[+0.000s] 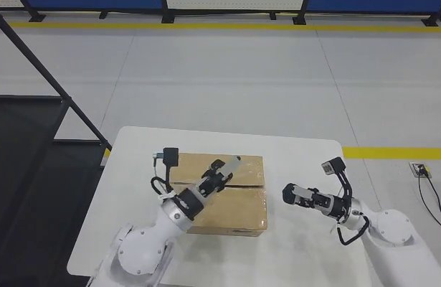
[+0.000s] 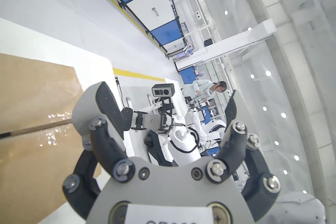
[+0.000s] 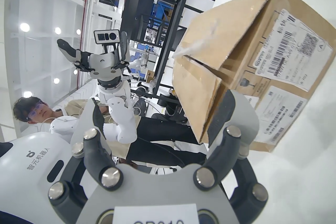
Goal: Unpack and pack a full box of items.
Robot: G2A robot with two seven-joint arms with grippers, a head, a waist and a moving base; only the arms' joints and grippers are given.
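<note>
1. Cardboard makes up the one box point(image 1: 243, 209) that is seen. It is set around the middle of the white table point(image 1: 134, 188), well in from every edge.
2. Two top flaps are counted on the box point(image 2: 34, 104), both lying shut. They meet at a seam across the top, where glossy clear tape is seen.
3. Two white printed labels are counted in the right wrist view, on the box point(image 3: 223, 33) wall that is turned toward the table's right edge. One label point(image 3: 294, 49) is placed beside the other along the wall.
4. Two grippers are counted, one to each arm.
5. The left gripper point(image 1: 226, 166) is held over the far half of the box top, close to the seam. In its own wrist view the left gripper point(image 2: 168, 96) is seen with its two fingers spread wide and nothing between them.
6. The right gripper point(image 1: 287, 192) is placed over bare table between the box's right wall and the table's right edge. It is pointed at that wall and kept apart from it.
7. The right gripper point(image 3: 161, 101) is likewise seen with two fingers parted and nothing pinched.
8. One black metal frame point(image 1: 41, 79) is seen beyond the table's left edge.
</note>
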